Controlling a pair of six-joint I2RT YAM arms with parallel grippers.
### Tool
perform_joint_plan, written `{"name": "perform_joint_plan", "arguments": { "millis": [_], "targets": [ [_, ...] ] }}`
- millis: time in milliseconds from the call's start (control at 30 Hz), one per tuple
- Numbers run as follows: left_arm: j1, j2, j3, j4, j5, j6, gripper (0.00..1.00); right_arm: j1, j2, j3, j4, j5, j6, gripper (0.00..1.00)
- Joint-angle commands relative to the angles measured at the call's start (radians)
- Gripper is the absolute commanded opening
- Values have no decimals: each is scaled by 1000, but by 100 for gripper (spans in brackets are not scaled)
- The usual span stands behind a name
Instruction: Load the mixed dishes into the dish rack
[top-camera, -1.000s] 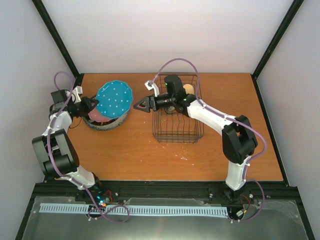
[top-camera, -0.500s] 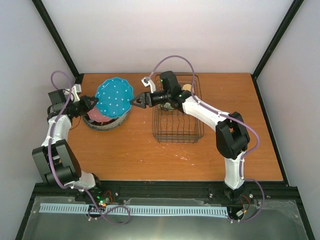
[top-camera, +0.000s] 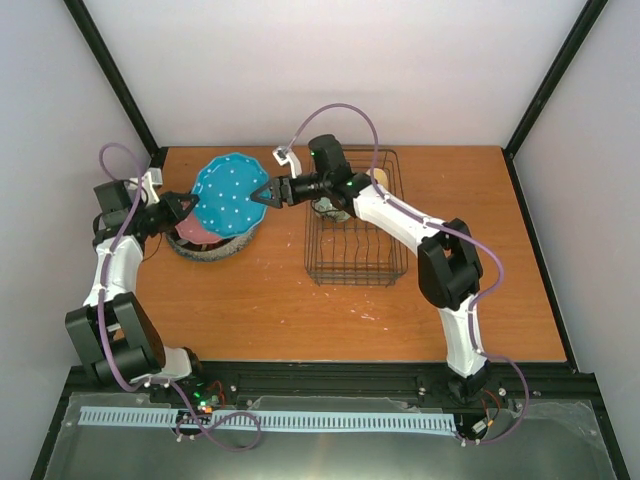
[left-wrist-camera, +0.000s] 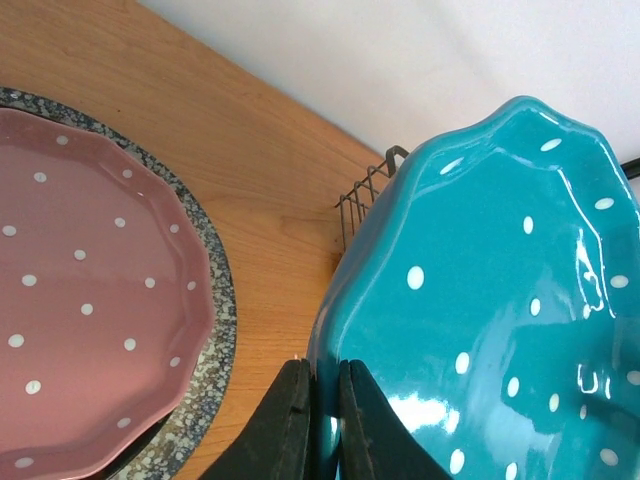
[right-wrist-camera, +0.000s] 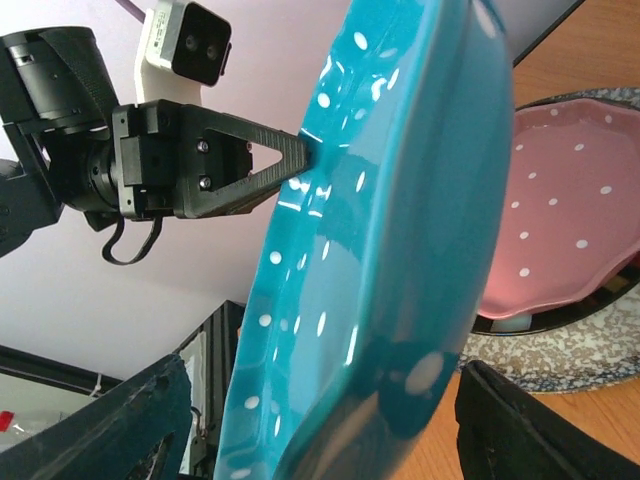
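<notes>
The blue dotted plate (top-camera: 230, 193) hangs tilted on edge above the stack, and my left gripper (top-camera: 192, 205) is shut on its left rim. In the left wrist view the gripper (left-wrist-camera: 323, 385) pinches the plate's (left-wrist-camera: 480, 300) edge. My right gripper (top-camera: 262, 193) stands open at the opposite rim. In the right wrist view the right gripper (right-wrist-camera: 330, 430) has a finger on each side of the plate's (right-wrist-camera: 380, 250) edge, clear of it. Below lie the pink-red dotted plate (left-wrist-camera: 90, 300) in the grey speckled bowl (left-wrist-camera: 205, 340). The dish rack (top-camera: 355, 255) holds the yellow mug (top-camera: 378, 178).
A pale bowl (top-camera: 332, 208) shows in the rack's far end, partly hidden under my right arm. The rack's near slots stand free. The stacked dishes sit near the table's left edge, and bare wood lies between stack and rack.
My right arm has edged left at the blue plate's right rim. The left gripper has kept hold of the plate, almost still.
</notes>
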Motion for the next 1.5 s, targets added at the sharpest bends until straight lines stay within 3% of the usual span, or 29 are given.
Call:
{"name": "perform_joint_plan", "arguments": {
  "millis": [0,100,267,500,533,700,767,800,933,1133,1267,1467],
  "targets": [
    [-8,-62,21,83,108,-65,1,24,36,69,-17,-18,-1,68],
    [-13,-71,1,93,110,-78,1,35,63,105,-9,-62,14,49],
    [-22,-75,-22,131,110,-87,1,49,78,116,37,-98,45,4],
    [-23,-74,-24,117,88,-75,1,52,22,84,20,-48,-2,3],
    [-24,-74,-20,110,71,-70,6,52,0,71,20,-21,-10,3],
    [-24,-84,15,32,-20,-40,60,45,-79,-15,32,73,-29,3],
    [-25,-72,47,-3,-35,-10,96,40,-104,-39,31,106,-33,3],
    [-24,-62,70,-28,-55,6,99,40,-116,-53,35,120,-36,3],
    [-24,-62,158,-100,-193,47,100,36,-166,-96,40,199,-40,3],
    [-23,-198,160,-60,-456,19,100,31,-281,-121,-3,427,-80,3],
    [-23,-265,130,-66,-591,34,100,32,-406,-137,-79,674,-88,3],
    [-24,-329,52,-42,-727,39,100,72,-619,-308,-100,1081,-35,3]
  ]
}}
